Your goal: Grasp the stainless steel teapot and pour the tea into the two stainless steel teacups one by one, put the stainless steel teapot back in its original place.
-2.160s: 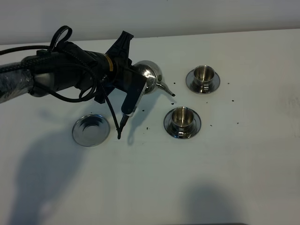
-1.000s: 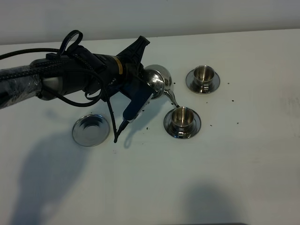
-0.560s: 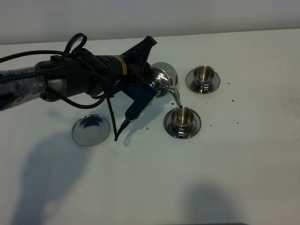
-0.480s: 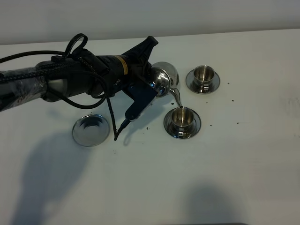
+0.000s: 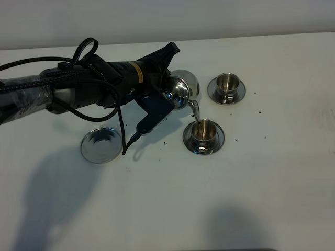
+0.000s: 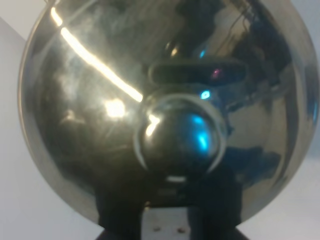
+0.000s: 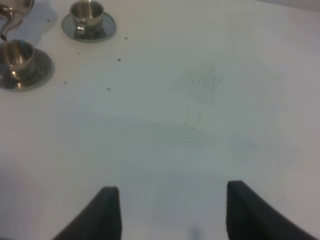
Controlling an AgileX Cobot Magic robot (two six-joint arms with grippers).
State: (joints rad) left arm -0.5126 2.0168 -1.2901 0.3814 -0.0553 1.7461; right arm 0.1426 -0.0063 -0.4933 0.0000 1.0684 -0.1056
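On the left of the white table [image 5: 272,183], toward its near side, the wide saucer [image 5: 101,145] is lying flat with nothing on it. A black cable [image 5: 121,133] is dangling from the arm just beside its right edge. Behind the saucer, the left arm [image 5: 78,89] is reaching in from the left edge toward the middle.

The left gripper [image 5: 163,95] is holding the stainless steel teapot [image 5: 183,93] clear of the table, its jaws closed tight on the pot. In the left wrist view the domed lid and its knob [image 6: 180,140] are filling the picture. The teapot is tipping to the right, and its thin spout [image 5: 194,111] is pointing down over the mouth of the near teacup [image 5: 203,130], which is sitting on its saucer. Whether liquid is running cannot be told.

Further right and farther back, the far teacup [image 5: 226,83] is standing on its own saucer, apart from the pot. Dark specks [image 5: 259,112] are dotting the table around the cups.

The right gripper [image 7: 172,192] is showing only in its wrist view. It is hovering over the table well apart from both cups, with its jaws spread wide and nothing between them.
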